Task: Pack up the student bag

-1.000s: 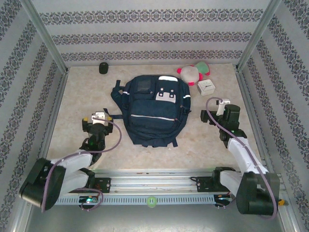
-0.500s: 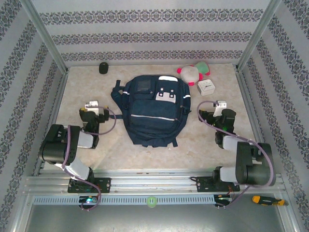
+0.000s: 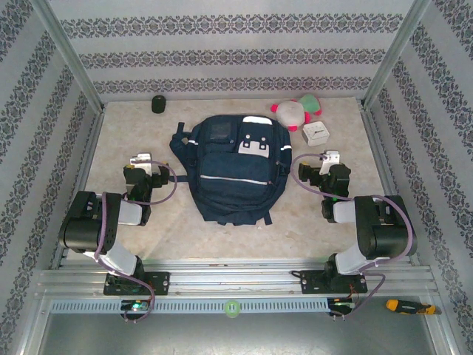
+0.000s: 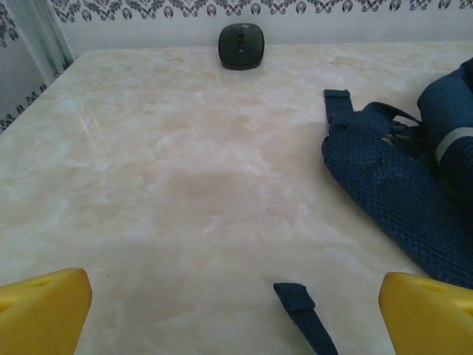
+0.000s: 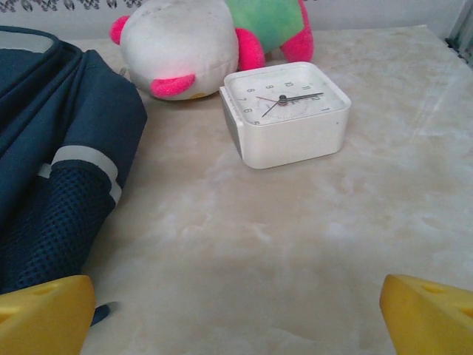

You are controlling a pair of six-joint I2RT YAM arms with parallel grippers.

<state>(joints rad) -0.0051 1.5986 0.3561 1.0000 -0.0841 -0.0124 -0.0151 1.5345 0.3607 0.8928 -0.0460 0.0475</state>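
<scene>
Walls (image 3: pixel 236 55): striped patterned paper | table (image 3: pixel 222 237): beige marble | student bag (image 3: pixel 233 174) centred

Folded tight on both sides in the top view: left arm (image 3: pixel 100 225) at 8 o'clock and right arm (image 3: pixel 380 225) at 4 o'clock, each with its bulky elbow tucked low just above its base and its forearm reaching toward 12 o'clock. Ending at 9 o'clock in the left claw (image 4: pixel 235 314), held low and level, jaws spread wide, with yellow fingertips (image 4: pixel 44 307) at the bottom corners of the wrist view. Likewise at 3 o'clock for the right claw (image 5: pixel 236 314): spread just as wide, aimed at 12 o'clock with a slight lean toward 11.
</scene>
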